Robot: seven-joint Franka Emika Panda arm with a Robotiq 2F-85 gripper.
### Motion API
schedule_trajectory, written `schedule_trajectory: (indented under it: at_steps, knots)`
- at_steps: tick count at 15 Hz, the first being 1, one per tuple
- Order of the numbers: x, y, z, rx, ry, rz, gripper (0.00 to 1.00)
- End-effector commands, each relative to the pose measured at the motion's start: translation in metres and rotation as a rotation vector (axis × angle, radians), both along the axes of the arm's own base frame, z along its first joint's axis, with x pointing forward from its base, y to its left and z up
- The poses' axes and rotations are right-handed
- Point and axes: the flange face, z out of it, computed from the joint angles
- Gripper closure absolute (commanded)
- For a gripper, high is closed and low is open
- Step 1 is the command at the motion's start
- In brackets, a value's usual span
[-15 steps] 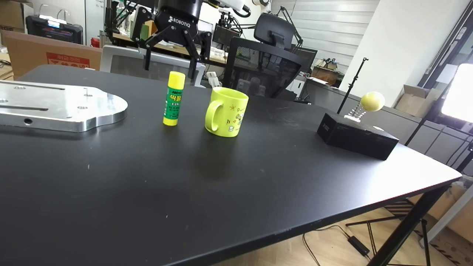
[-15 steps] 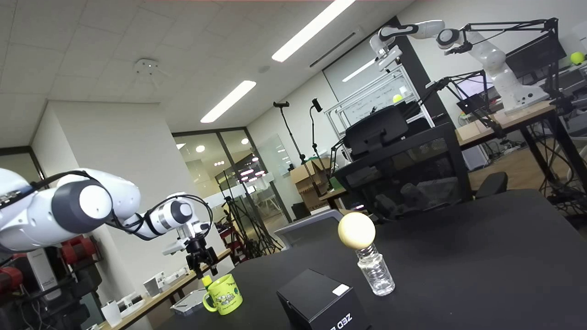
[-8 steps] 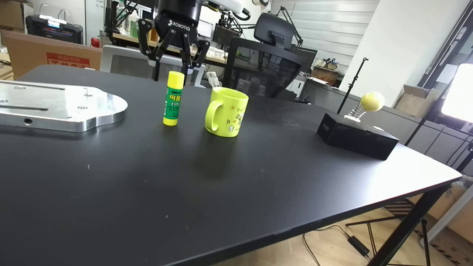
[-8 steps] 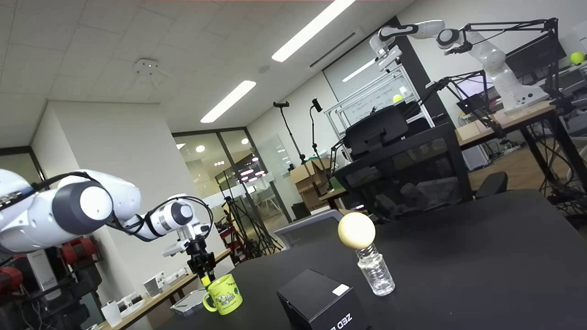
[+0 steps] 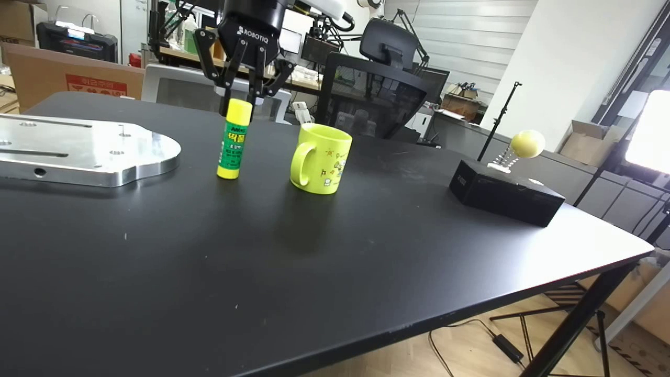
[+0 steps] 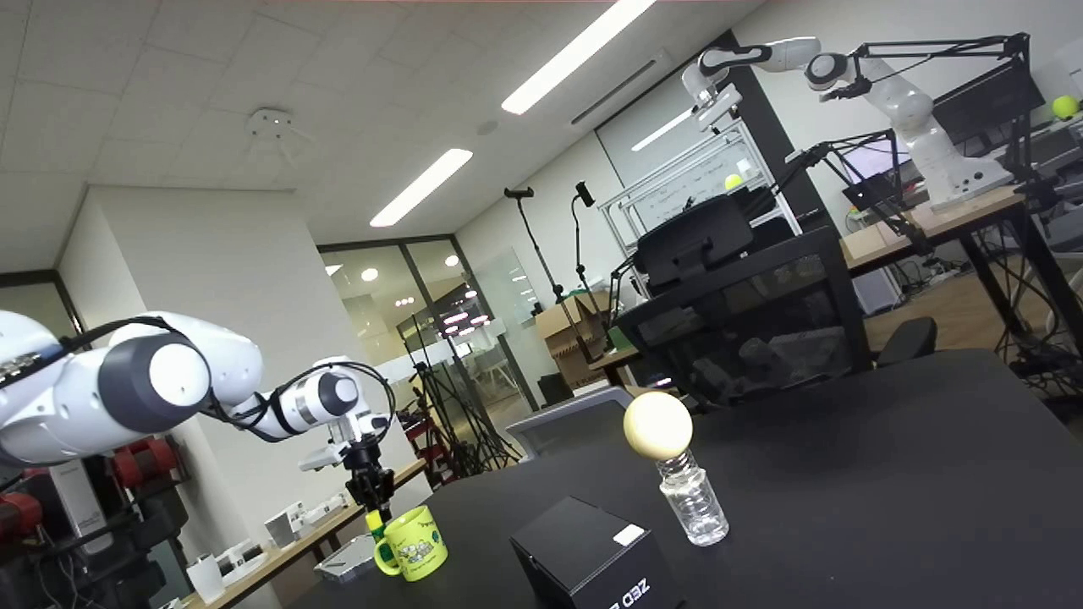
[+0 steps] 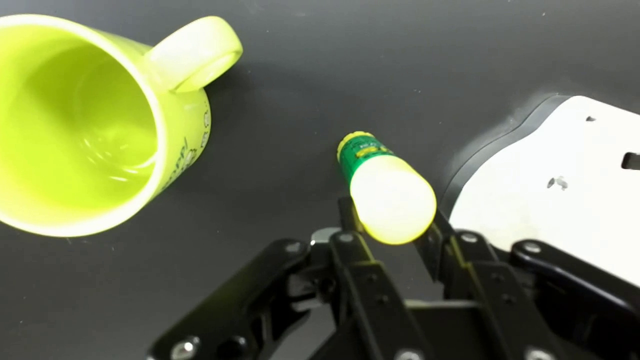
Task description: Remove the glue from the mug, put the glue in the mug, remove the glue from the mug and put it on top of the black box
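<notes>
Gripper (image 7: 392,222) is holding the glue (image 5: 234,140); its yellow cap (image 7: 392,197) is sitting between the fingers (image 7: 434,250), which are standing narrow.

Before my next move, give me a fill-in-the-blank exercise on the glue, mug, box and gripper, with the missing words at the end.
1. In an exterior view, the glue stick has a green label and a ____ cap.
2. Of that cap and the base, the gripper is nearer the ____.
3. Of the mug and the black box, the ____ stands nearer the glue stick.
4. The sticker on top of the black box is ____.
Missing words: yellow; cap; mug; white.
</notes>
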Motion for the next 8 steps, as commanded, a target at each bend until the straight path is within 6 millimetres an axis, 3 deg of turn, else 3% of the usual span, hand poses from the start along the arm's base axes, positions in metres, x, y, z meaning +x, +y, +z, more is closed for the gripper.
schedule_trajectory:
  at_steps: [1, 8]
  knots:
    - [0.003, -0.004, 0.015, 0.027, 0.006, -0.008, 0.92]
    - [0.009, -0.009, 0.075, 0.027, -0.08, 0.032, 0.92]
